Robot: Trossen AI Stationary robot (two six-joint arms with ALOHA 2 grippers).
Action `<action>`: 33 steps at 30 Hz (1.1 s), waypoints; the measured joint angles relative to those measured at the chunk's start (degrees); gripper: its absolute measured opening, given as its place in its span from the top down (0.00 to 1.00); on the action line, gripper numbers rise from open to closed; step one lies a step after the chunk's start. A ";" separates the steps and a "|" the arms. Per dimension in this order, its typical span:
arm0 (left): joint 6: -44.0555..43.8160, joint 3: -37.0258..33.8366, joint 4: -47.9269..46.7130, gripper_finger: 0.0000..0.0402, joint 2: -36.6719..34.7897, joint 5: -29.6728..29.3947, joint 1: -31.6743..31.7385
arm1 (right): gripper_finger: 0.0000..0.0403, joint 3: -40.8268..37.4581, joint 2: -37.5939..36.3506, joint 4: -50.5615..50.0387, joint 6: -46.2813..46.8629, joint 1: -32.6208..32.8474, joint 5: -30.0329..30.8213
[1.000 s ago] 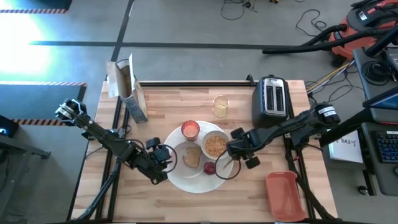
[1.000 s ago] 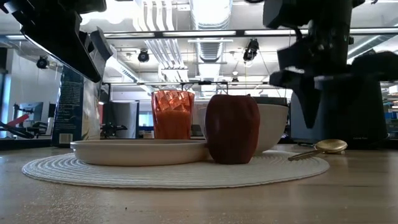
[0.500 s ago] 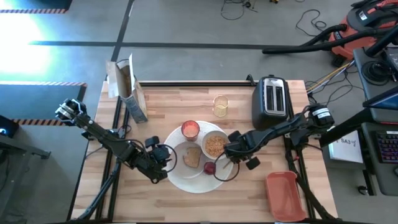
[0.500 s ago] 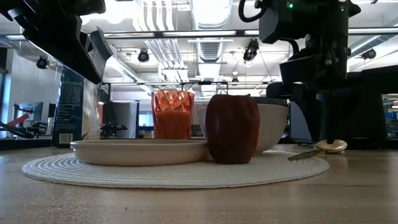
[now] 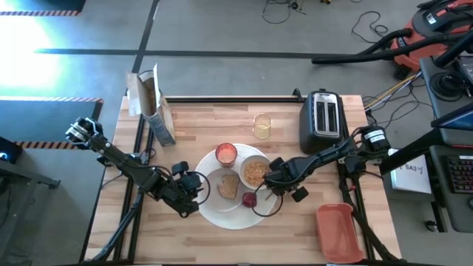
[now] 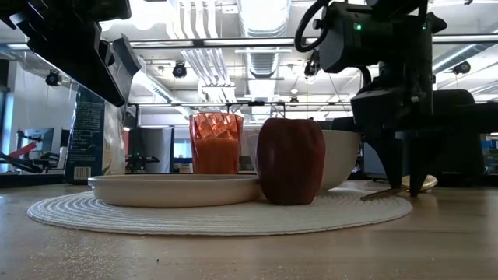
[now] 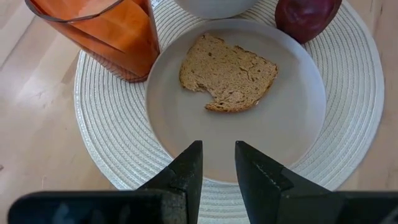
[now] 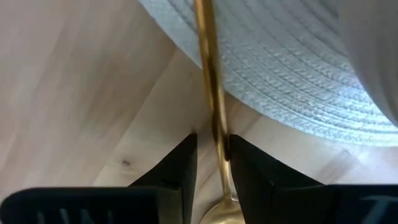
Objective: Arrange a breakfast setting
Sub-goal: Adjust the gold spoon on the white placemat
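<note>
Right wrist view: right hand (image 8: pixel 211 158) closing on gold spoon (image 8: pixel 210 81).

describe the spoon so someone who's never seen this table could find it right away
Start at the round woven placemat mid-table, then go to its edge on the toaster side, beside the white bowl. The gold spoon lies there, handle on the mat, bowl end on bare wood, the right gripper closing on it. It is the only thin metal piece.

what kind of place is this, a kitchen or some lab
Likely a robotics lab or workshop: exposed ceiling ducts overhead, loose cables on a concrete floor, and a shop vacuum beside the wooden table.
</note>
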 joint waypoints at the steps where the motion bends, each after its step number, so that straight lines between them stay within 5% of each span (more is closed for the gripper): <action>1: 0.00 0.00 -0.01 0.81 0.00 -0.01 0.00 | 0.80 0.00 0.00 0.02 -0.88 0.00 0.00; 11: 0.00 0.00 -0.09 0.81 0.00 -0.18 0.00 | 0.96 0.00 0.02 0.09 -2.87 0.02 -0.44; 19: -0.36 0.00 -0.04 0.81 0.00 -1.52 0.00 | 0.97 0.00 -0.30 0.04 -4.64 0.00 -0.36; 27: -1.70 0.02 -0.12 0.81 0.00 -3.05 0.35 | 0.97 1.84 -3.98 -1.18 -13.67 0.00 -0.17; 33: -1.51 0.04 -0.74 0.81 -0.14 -3.14 2.19 | 0.97 4.62 -3.96 -1.46 -27.05 0.13 -6.93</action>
